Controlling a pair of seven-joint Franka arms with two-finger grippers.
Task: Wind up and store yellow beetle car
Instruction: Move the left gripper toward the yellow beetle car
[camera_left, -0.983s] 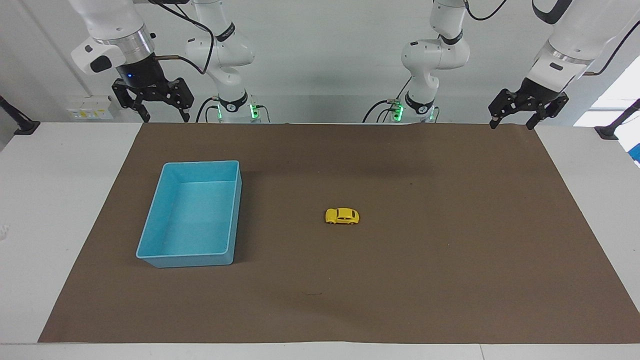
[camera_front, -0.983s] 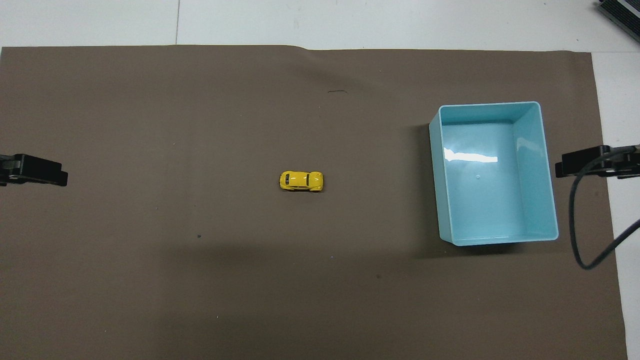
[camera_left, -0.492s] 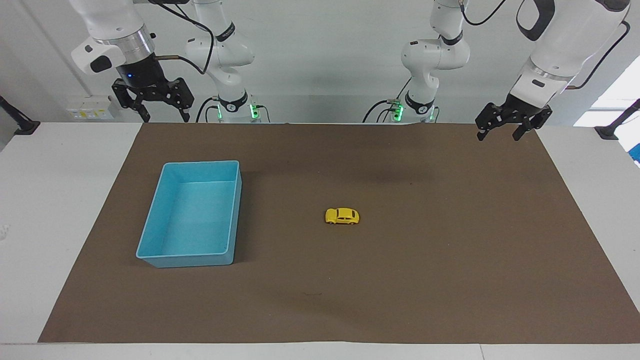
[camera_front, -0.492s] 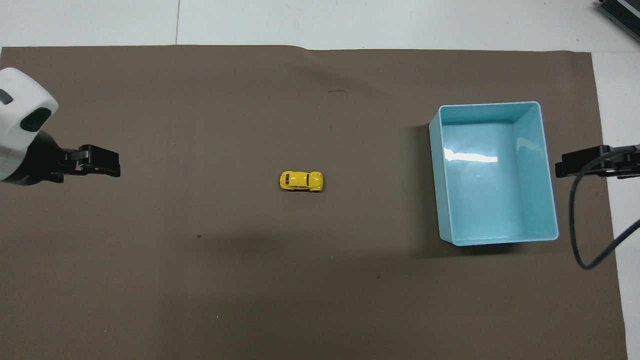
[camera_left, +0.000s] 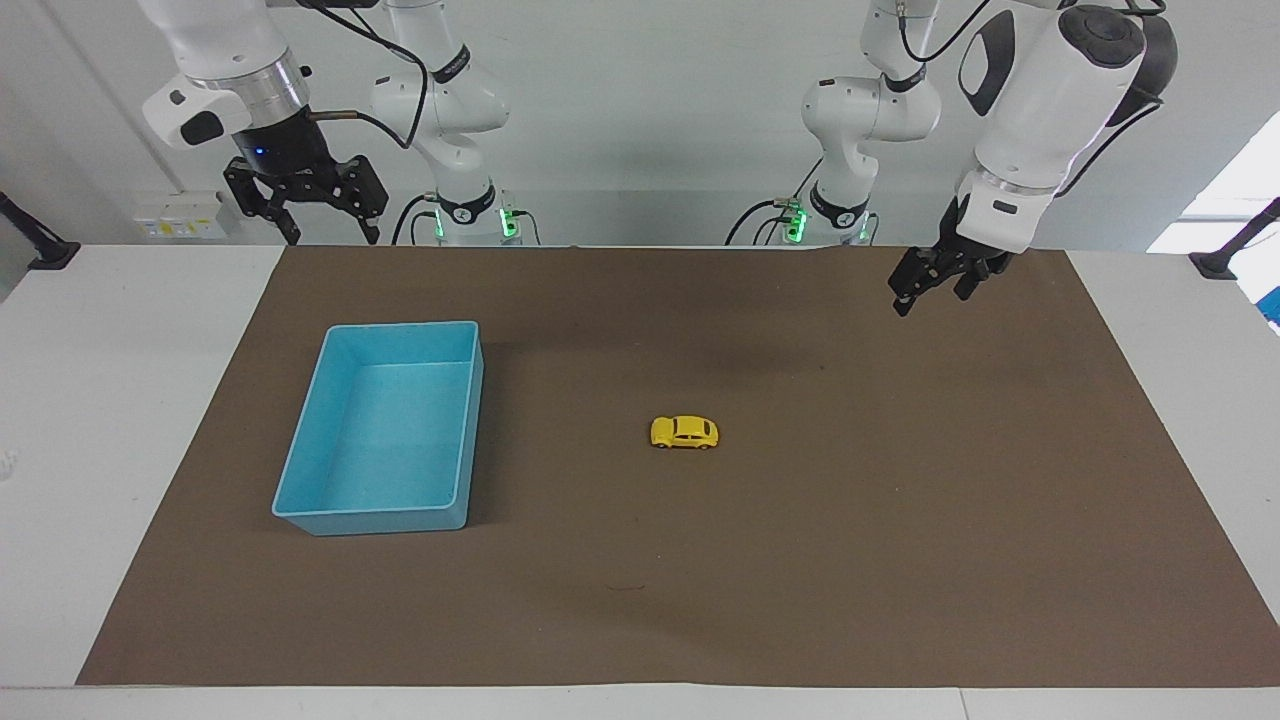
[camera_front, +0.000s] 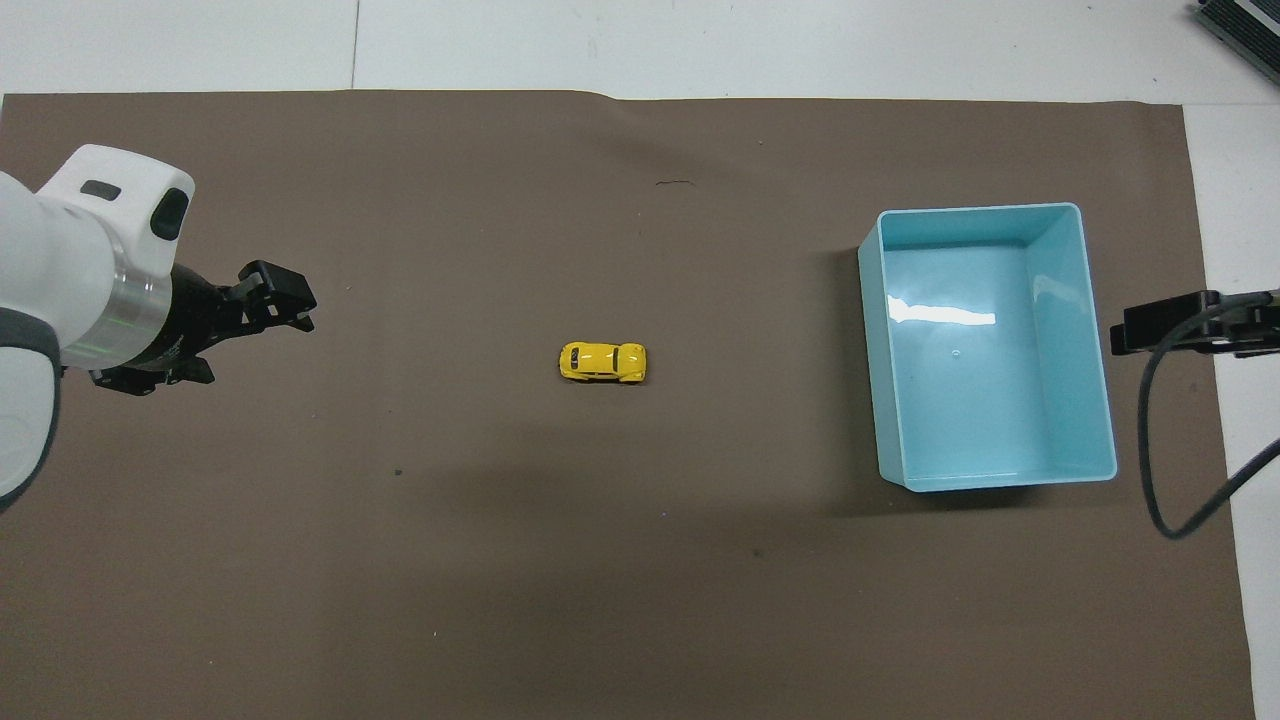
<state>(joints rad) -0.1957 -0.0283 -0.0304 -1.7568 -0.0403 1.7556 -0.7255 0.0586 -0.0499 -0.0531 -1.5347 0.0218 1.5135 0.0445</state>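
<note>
The yellow beetle car (camera_left: 685, 432) stands on its wheels on the brown mat, mid-table, and also shows in the overhead view (camera_front: 602, 362). The light blue bin (camera_left: 330, 515) sits empty toward the right arm's end; it shows in the overhead view too (camera_front: 1098, 350). My left gripper (camera_left: 930, 300) is open and empty in the air over the mat at the left arm's end, well apart from the car; it also shows in the overhead view (camera_front: 250, 330). My right gripper (camera_left: 330, 238) (camera_front: 1130, 332) is open and empty, waiting high beside the bin.
The brown mat (camera_left: 900, 550) covers most of the white table (camera_left: 120, 400). A black cable (camera_front: 1160, 450) hangs from the right gripper beside the bin. Nothing else lies on the mat.
My left gripper has moved down and in over the mat toward the car, turning as it went. The right arm, the car and the bin have not moved.
</note>
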